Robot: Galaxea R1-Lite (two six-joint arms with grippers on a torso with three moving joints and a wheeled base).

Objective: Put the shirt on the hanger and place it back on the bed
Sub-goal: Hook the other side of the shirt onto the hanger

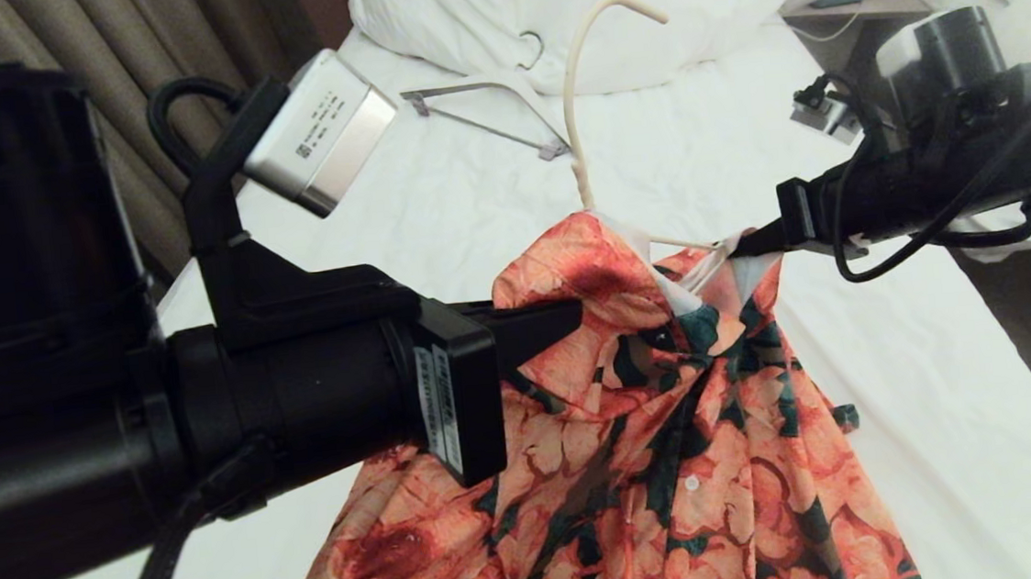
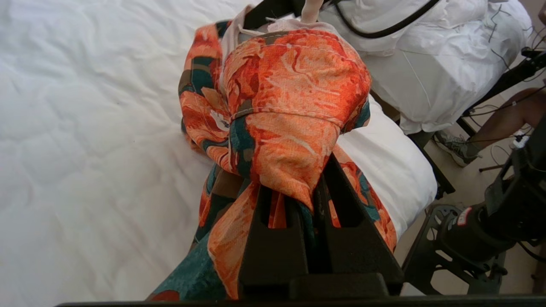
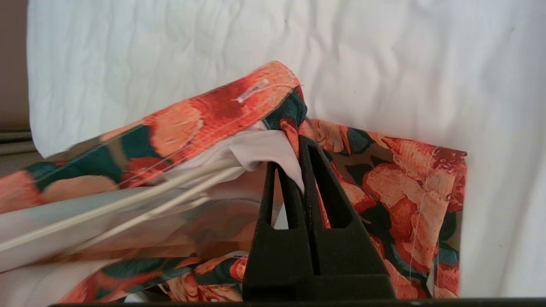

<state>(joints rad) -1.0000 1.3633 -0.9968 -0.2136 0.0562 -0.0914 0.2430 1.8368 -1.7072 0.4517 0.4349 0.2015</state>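
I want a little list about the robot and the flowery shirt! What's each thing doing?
shirt: orange-flowered button-up shirt held up over the bed, one shoulder draped on the hanger
hanger: thin cream wire hanger, hook pointing up, lower part inside the shirt
left gripper: fingers shut on the shirt
right gripper: fingers shut on the shirt by the collar
bed: white-sheeted bed under the shirt
extra: white hanger with grey bar lying by the duvet
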